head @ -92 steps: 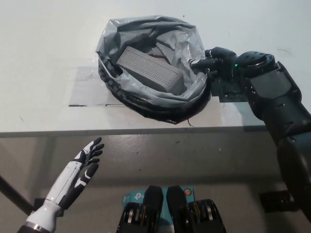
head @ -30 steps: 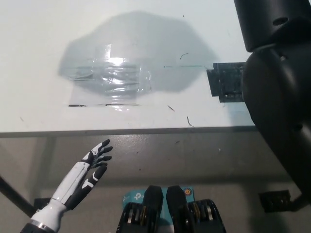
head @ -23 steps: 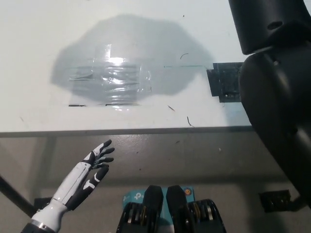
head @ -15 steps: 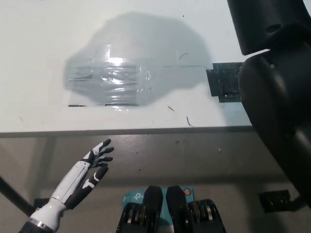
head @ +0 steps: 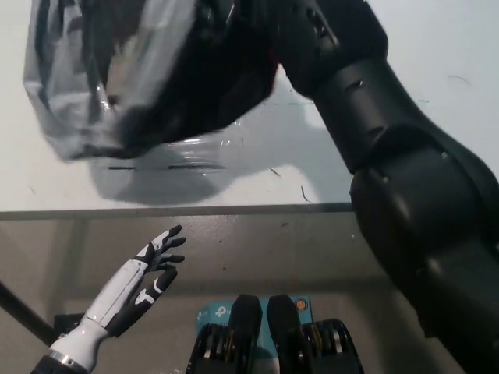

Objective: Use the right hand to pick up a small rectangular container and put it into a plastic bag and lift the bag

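A white table [head: 437, 47] fills the upper half of the frame, its front edge running across the middle, with a grey-brown floor [head: 257, 249] below it. In the upper left, a grey plastic bag [head: 117, 78] hangs in the air, blurred, its dark underside toward the centre and its shadow lying on the tabletop beneath it. The small rectangular container cannot be made out; whether it sits inside the bag cannot be told from this view. A patch of clear tape [head: 203, 160] on the table shows just below the bag's lower edge.

The black right arm [head: 390, 156] rises from the lower right of the frame up to the top centre, where it meets the bag. The right hand itself is lost among the dark folds at the top of the frame, so how its fingers stand cannot be told, though the bag hangs from that end of the arm.

The white left hand [head: 152, 269] rests in the lower left, over the floor and just short of the table edge, holding nothing, its fingers spread.
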